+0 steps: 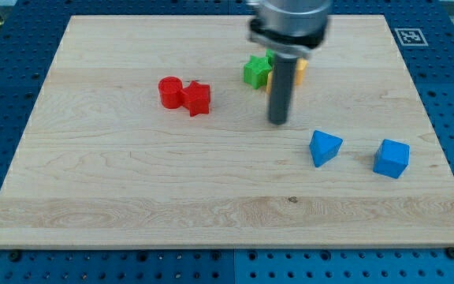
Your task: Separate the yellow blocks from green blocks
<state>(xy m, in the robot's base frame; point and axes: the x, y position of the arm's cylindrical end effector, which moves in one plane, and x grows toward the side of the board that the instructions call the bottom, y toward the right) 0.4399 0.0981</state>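
Observation:
A green star-shaped block (254, 71) lies near the view's top centre. A yellow block (299, 72) sits just to its right, mostly hidden behind the rod, so its shape is unclear. A second green piece (270, 57) shows just above, partly hidden by the arm. My tip (278, 121) rests on the board just below this cluster, apart from it.
A red cylinder (169, 91) and a red star-like block (198, 98) touch each other at the left of centre. A blue triangular block (324, 147) and a blue cube (391, 158) lie at the lower right. The wooden board (132, 205) ends in blue table on all sides.

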